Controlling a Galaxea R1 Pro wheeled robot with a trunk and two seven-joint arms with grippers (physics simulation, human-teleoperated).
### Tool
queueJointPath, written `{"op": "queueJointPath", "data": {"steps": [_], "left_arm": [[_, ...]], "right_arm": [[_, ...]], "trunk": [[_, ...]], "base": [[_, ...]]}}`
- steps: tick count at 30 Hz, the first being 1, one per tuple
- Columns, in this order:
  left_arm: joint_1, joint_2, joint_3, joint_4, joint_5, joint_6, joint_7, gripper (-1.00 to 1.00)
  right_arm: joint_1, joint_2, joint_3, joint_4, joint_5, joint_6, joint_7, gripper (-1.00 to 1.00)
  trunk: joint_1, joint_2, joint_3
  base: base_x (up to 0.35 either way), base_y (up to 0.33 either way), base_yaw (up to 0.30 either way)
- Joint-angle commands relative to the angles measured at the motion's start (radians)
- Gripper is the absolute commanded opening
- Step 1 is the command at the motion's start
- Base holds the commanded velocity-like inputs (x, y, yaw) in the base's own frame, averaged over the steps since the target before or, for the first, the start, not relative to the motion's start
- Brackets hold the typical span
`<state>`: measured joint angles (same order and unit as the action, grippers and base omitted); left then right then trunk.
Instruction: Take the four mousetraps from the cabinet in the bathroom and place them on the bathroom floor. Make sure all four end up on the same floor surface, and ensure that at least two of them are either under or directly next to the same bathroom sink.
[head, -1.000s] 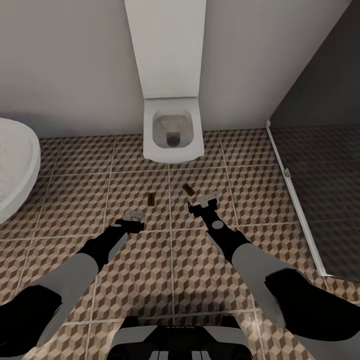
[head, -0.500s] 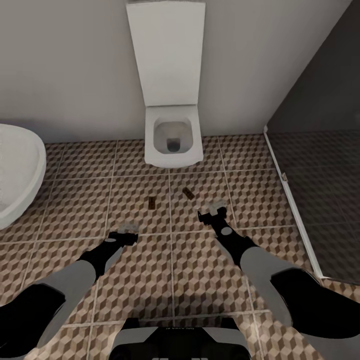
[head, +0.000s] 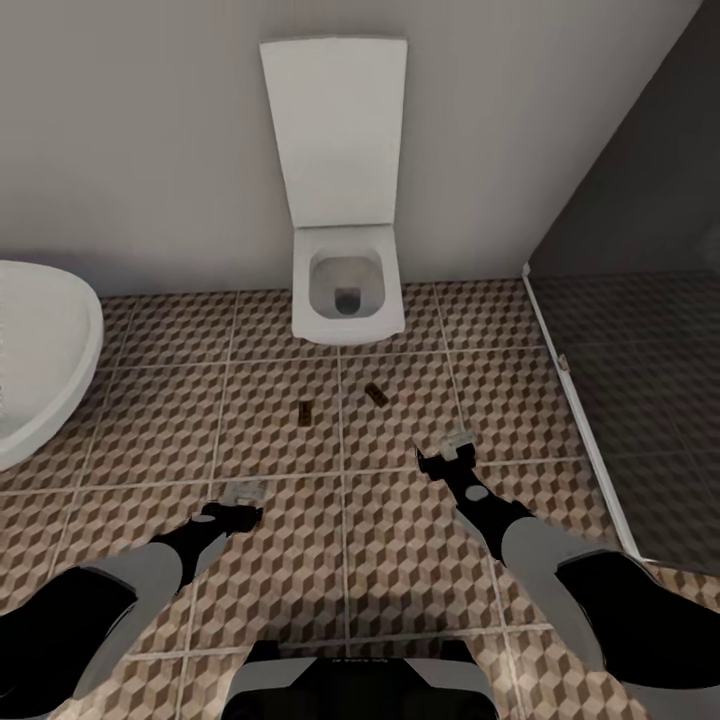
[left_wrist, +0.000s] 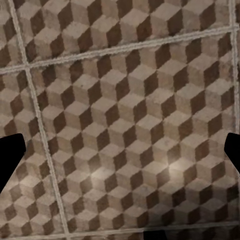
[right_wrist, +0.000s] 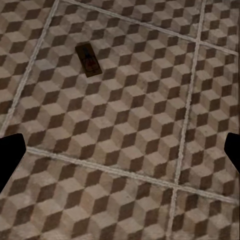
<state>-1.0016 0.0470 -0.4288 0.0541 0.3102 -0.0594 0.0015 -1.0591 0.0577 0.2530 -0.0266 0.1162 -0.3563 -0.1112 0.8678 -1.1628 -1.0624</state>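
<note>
Two mousetraps lie flat on the cube-patterned bathroom floor (head: 280, 590) in front of the toilet: one (head: 304, 412) on the left, one (head: 375, 393) on the right, a tile seam between them. My left gripper (head: 243, 492) hovers open over bare tile, nearer to me than the left trap. My right gripper (head: 455, 445) is open and empty, to the right of and nearer to me than the right trap. The right wrist view has a mousetrap (right_wrist: 88, 60) on the tiles beyond the open gripper (right_wrist: 120, 155). The left wrist view has the open gripper (left_wrist: 120, 155) above plain floor. The cabinet is out of view.
A white toilet (head: 348, 290) with its lid up stands against the back wall. A white sink basin (head: 45, 350) juts in at the left. The dark glass shower enclosure (head: 640, 400) with its pale sill closes off the right side.
The head view has shifted as the camera moved. Both arms have drawn back toward me, away from the two mousetraps, which lie where they were. Both grippers stay open.
</note>
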Motion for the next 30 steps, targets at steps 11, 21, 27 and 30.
{"op": "queueJointPath", "data": {"steps": [11, 21, 27, 30], "left_arm": [[0.070, 0.000, -0.008, 0.017, 0.007, -0.015, -0.004, 1.00], [0.148, 0.001, -0.008, 0.018, 0.007, -0.072, -0.004, 1.00], [0.194, 0.002, -0.008, 0.019, 0.007, -0.085, -0.005, 1.00], [0.216, 0.006, -0.008, 0.020, 0.007, -0.107, -0.004, 1.00]], "right_arm": [[0.069, -0.028, 0.003, 0.005, -0.005, -0.009, -0.009, 1.00], [0.150, -0.052, 0.003, 0.005, -0.032, -0.015, -0.008, 1.00], [0.199, -0.064, 0.003, 0.007, -0.063, -0.081, -0.010, 1.00], [0.224, -0.073, 0.003, 0.008, -0.078, -0.119, -0.011, 1.00]], "trunk": [[-0.042, 0.077, 0.050], [-0.081, 0.147, 0.096], [-0.104, 0.189, 0.123], [-0.115, 0.210, 0.137]], "base": [[0.000, 0.000, 0.000], [0.000, 0.000, 0.000], [0.000, 0.000, 0.000], [0.000, 0.000, 0.000]]}}
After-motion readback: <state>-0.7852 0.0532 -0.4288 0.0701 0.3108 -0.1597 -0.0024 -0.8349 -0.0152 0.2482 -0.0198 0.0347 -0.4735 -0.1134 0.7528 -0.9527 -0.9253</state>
